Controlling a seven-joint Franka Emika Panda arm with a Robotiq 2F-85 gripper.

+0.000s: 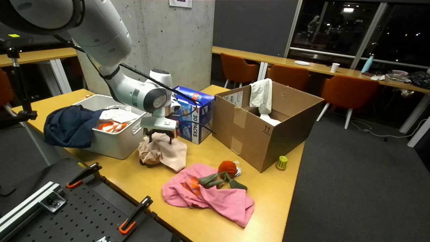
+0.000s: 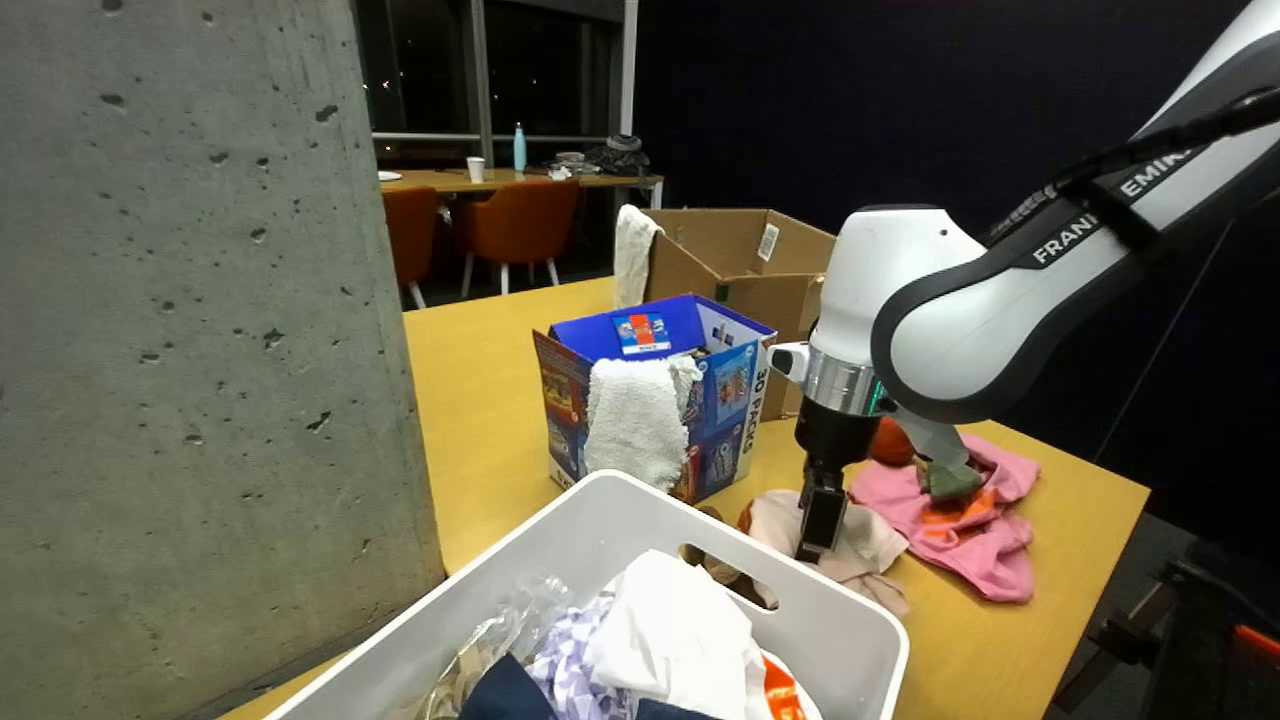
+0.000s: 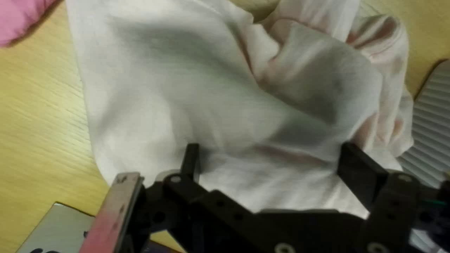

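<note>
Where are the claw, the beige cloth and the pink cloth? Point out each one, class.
Claw [image 3: 270,149], in the wrist view: midway between its fingertips.
Beige cloth [image 1: 167,152], in an exterior view: near its crumpled middle.
Pink cloth [image 1: 216,200], in an exterior view: on its rumpled middle.

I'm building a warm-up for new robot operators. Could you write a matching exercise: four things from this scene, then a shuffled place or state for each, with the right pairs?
1. Robotiq gripper
2. navy cloth
3. pink cloth
4. yellow-green cup-shaped piece

A. beside the open cardboard box
B. draped over the rim of the white bin
C. rumpled on the table
D. jaws open at the beige cloth

Right pairs: 1-D, 2-B, 3-C, 4-A
</note>
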